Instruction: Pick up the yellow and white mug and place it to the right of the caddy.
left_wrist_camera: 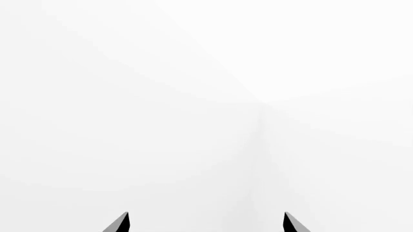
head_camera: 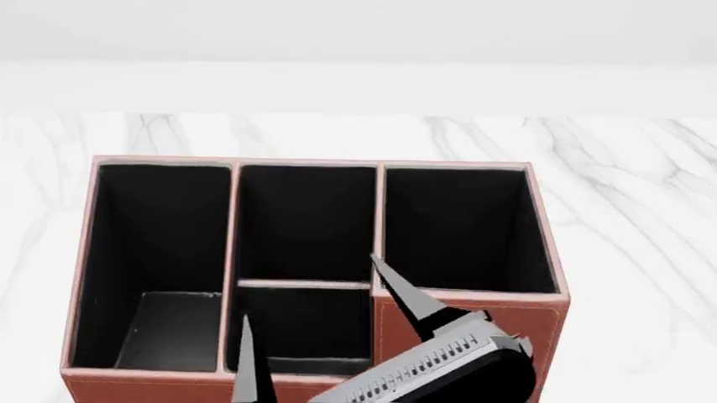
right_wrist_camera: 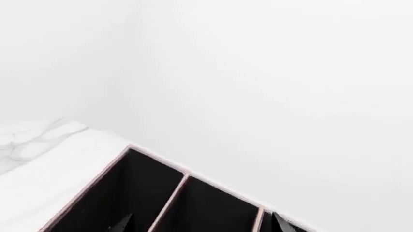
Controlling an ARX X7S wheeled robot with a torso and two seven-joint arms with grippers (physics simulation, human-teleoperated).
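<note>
The caddy point(head_camera: 83, 252) is a reddish-brown box with black-lined compartments and fills the middle of the head view on the marble table point(head_camera: 633, 210). My right gripper point(head_camera: 308, 294) hangs over its front middle compartments, open and empty, with its two pointed fingers spread wide. In the right wrist view the gripper point(right_wrist_camera: 201, 220) points out over the caddy point(right_wrist_camera: 171, 200), mostly at the white walls. My left gripper point(left_wrist_camera: 206, 216) is open and empty and faces only white walls. It does not show in the head view. The yellow and white mug is out of view.
The white marble tabletop point(right_wrist_camera: 38, 140) runs around the caddy, with bare surface to its right and behind it. A plain white wall point(head_camera: 358, 34) stands behind the table.
</note>
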